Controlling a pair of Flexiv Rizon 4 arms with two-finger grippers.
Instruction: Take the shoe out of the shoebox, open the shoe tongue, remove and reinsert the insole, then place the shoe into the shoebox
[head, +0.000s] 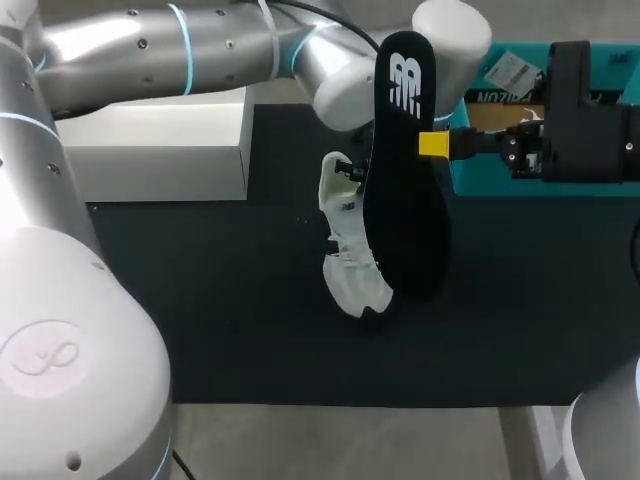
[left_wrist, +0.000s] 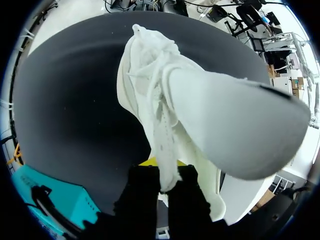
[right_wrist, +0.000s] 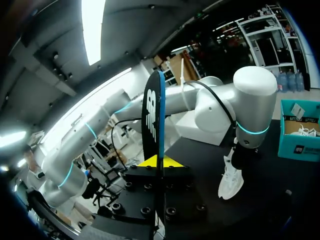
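Observation:
The white shoe (head: 350, 245) hangs above the dark mat, toe down, from my left gripper (left_wrist: 164, 172), which is shut on its upper fabric near the tongue. In the left wrist view the shoe (left_wrist: 200, 115) stretches out ahead of the fingers, grey sole to one side. The black insole (head: 405, 180) is out of the shoe and held upright in the air just right of it, with my right gripper (head: 433, 145) shut on its edge. In the right wrist view the insole (right_wrist: 155, 110) stands edge-on between the yellow tips (right_wrist: 159, 162). The shoe (right_wrist: 231, 180) hangs beyond it.
The teal shoebox (head: 500, 175) stands open at the back right, behind my right arm (head: 585, 110), and also shows in the right wrist view (right_wrist: 300, 137). A white box (head: 150, 140) sits at the back left. Bare dark mat (head: 220, 320) spreads across the front.

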